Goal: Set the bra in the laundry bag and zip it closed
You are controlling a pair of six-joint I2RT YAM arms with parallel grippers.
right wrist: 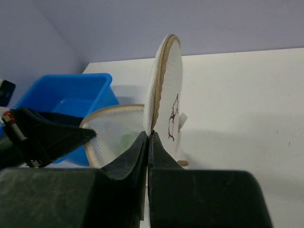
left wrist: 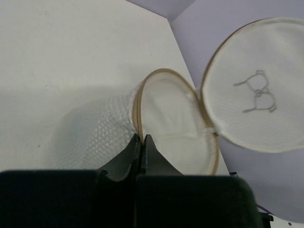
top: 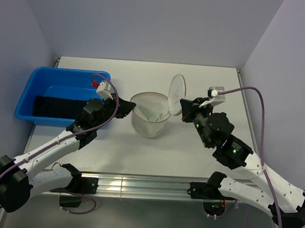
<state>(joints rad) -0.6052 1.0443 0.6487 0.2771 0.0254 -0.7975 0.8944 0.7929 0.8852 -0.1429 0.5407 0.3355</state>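
Observation:
The laundry bag (top: 149, 125) stands upright at the table's middle, its round lid (top: 177, 88) flipped up on the right. The bra (top: 155, 114) lies inside as a pale blue-grey bundle, seen faintly through the mesh in the right wrist view (right wrist: 124, 138). My left gripper (top: 129, 108) is shut on the bag's tan rim (left wrist: 138, 111) at its left side, fingertips meeting (left wrist: 142, 137). My right gripper (top: 183, 107) is shut on the edge of the lid (right wrist: 166, 80), fingertips meeting (right wrist: 149, 135) at the tan zip band. I cannot make out the zip pull.
A big blue tub (top: 66, 74) stands at the left, close behind my left arm, with a black cloth (top: 58, 106) in it; it also shows in the right wrist view (right wrist: 71, 90). Walls enclose the table at back and sides.

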